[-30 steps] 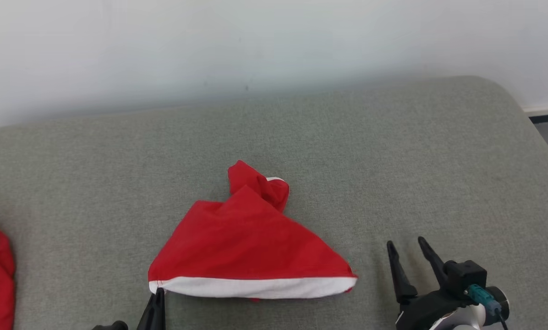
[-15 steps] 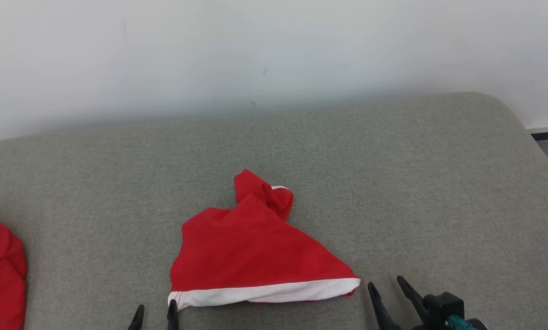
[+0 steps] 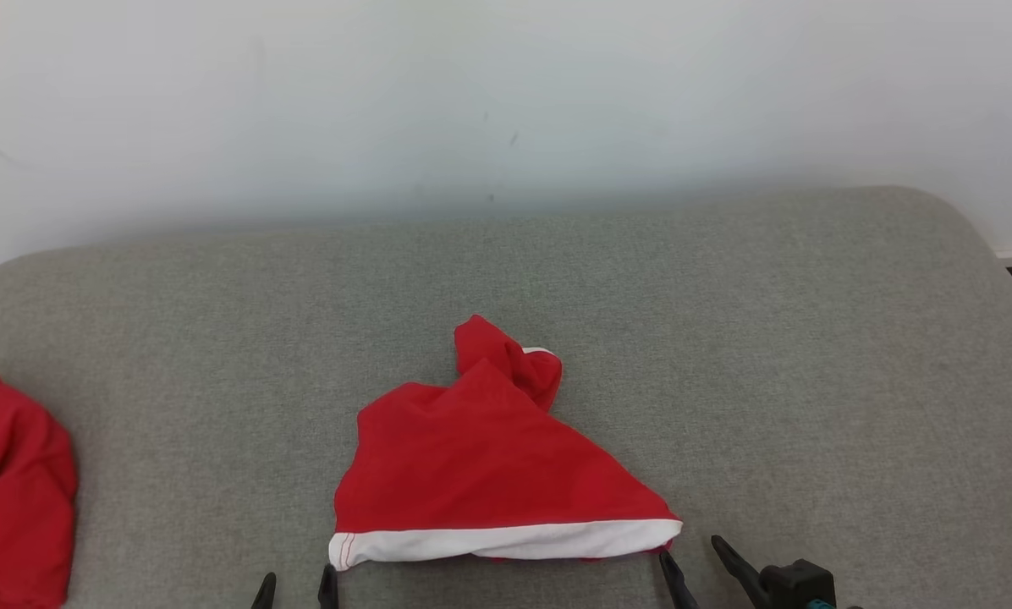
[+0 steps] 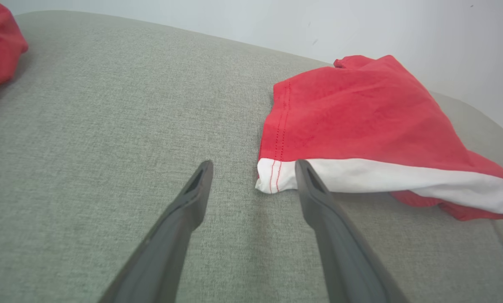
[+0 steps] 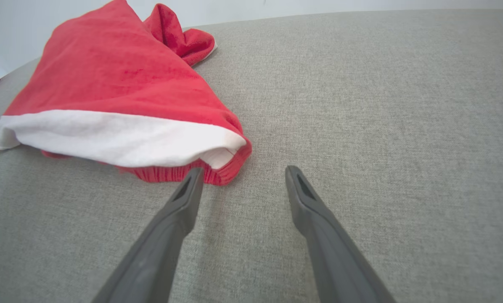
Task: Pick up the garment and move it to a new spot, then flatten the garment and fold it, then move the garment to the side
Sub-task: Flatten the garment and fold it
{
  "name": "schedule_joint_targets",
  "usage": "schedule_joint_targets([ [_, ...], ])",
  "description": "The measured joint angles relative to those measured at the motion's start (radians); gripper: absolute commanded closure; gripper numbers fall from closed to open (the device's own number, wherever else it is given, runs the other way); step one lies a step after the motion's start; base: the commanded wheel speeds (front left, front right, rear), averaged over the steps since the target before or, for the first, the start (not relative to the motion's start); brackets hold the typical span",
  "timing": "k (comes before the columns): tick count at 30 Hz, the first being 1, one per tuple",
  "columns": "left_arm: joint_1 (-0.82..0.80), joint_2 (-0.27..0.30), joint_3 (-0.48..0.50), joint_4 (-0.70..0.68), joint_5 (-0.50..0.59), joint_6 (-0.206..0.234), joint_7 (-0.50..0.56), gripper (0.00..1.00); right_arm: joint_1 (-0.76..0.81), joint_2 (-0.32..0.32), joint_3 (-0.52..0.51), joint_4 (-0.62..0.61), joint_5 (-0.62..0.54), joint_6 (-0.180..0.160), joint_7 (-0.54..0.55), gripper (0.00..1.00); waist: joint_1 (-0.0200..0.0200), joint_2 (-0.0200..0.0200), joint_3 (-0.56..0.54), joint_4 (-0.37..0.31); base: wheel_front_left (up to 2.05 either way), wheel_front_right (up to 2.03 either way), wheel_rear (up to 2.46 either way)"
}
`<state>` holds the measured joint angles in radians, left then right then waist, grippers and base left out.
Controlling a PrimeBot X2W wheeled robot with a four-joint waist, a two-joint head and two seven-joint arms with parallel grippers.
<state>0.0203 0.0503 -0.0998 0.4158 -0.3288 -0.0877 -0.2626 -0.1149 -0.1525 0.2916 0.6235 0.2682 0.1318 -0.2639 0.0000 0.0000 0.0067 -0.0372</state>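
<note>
Red garment (image 3: 481, 457) with a white hem band, heaped in a rough triangle on the near middle of the grey upholstered cushion (image 3: 811, 338), band along the near edge, bunched red fabric at the far tip. Left gripper (image 3: 296, 589) low at the near edge, just beside the garment's near-left corner, jaws spread wide, holding nothing. From the left wrist, white stitched corner of the garment (image 4: 361, 113) between the two dark fingers, contact impossible to judge. Right gripper (image 3: 692, 562) at the near-right corner, jaws equally spread, empty. From the right wrist, left finger tip just at the red ribbed edge under the band of the garment (image 5: 108, 80), touching or not unclear. Second red cloth (image 3: 15, 491) at the cushion's left end, well apart. Pale wall (image 3: 506, 101) behind the far edge.
</note>
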Motion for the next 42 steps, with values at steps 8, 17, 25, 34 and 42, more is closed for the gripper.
schedule_joint_targets([
  [8, 0.003, 0.0, 0.001, -0.007, 0.003, 0.001, 0.0, 0.0, -0.005, 0.004, -0.018, -0.022, -0.001, 0.0, 0.0, 0.0, 0.0, 0.0, 0.006, 0.015, 0.0, 0.0, 0.0],
  [17, 0.004, 0.0, -0.007, -0.006, 0.003, 0.004, 0.0, 0.0, -0.012, 0.012, -0.029, 0.002, -0.007, 0.0, 0.0, 0.12, 0.0, 0.0, 0.012, 0.024, 0.0, 0.0, 0.0],
  [25, 0.004, 0.0, -0.007, -0.005, 0.003, 0.004, 0.0, 0.0, -0.02, 0.012, -0.024, 0.011, -0.015, 0.0, 0.0, 0.58, 0.0, 0.0, 0.017, 0.036, 0.0, 0.0, 0.0],
  [34, 0.002, 0.0, -0.01, -0.004, 0.003, 0.004, 0.0, 0.0, -0.031, 0.014, -0.017, -0.004, -0.024, 0.0, 0.0, 0.58, 0.0, 0.0, 0.024, 0.04, 0.0, 0.0, 0.0],
  [42, 0.001, 0.0, -0.008, -0.005, 0.003, 0.002, 0.0, 0.0, -0.027, 0.01, -0.035, -0.048, -0.061, 0.0, 0.0, 0.36, 0.0, 0.0, 0.025, 0.037, 0.0, 0.0, 0.0],
])
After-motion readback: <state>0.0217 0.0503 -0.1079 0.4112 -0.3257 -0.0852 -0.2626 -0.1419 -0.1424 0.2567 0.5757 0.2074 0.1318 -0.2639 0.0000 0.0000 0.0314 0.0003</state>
